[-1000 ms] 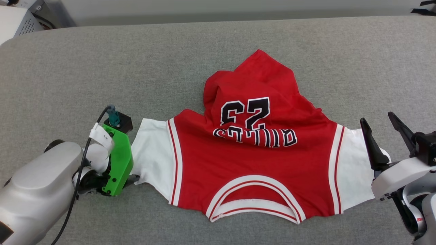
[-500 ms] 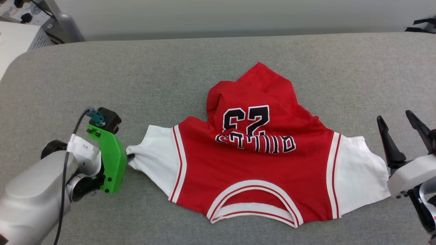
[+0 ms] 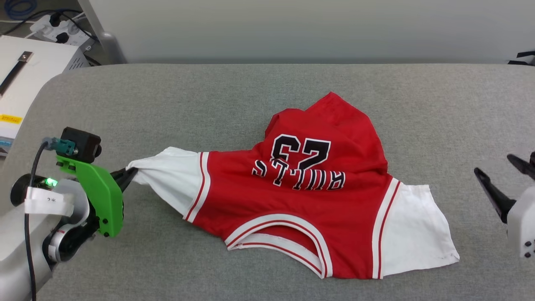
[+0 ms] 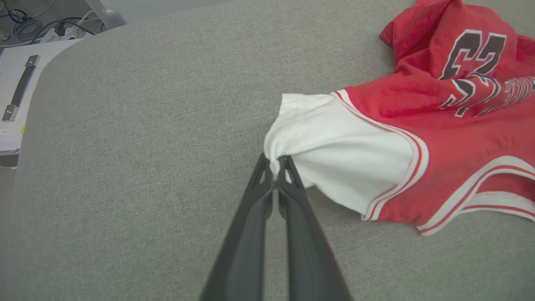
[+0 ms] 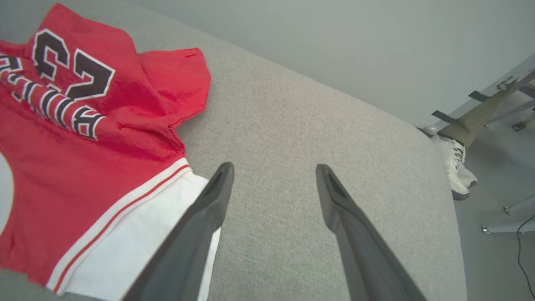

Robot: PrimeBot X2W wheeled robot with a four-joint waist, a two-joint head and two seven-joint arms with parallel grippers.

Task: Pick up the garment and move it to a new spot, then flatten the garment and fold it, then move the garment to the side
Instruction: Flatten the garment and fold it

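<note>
desk (image 3: 267, 83): shirt (image 3: 292, 200) lay mid-desk, number side up | left arm (image 3: 98, 196): raised over desk's left end, jaws clamped on white sleeve (image 4: 334, 142) tip, sleeve taut | right arm (image 3: 520, 221): clear of other sleeve, jaws apart, empty

The right gripper (image 3: 493, 164) was cut by the head view's right edge, so its outer finger showed as a tip alone. In the left wrist view the garment (image 4: 418, 138) ran off the right edge and took the end of its lettering with it. The fingers (image 4: 250, 234) of the left gripper (image 4: 272, 162) blurred toward the bottom edge, and the sleeve corner they pinched was hidden between them. In the right wrist view one finger covered part of the white sleeve's hem, and a person's shoe (image 5: 457, 167) and trouser leg showed, the rest out of frame. The yellow label (image 3: 10, 119) on the white box (image 3: 29, 79) was too small to read.
</note>
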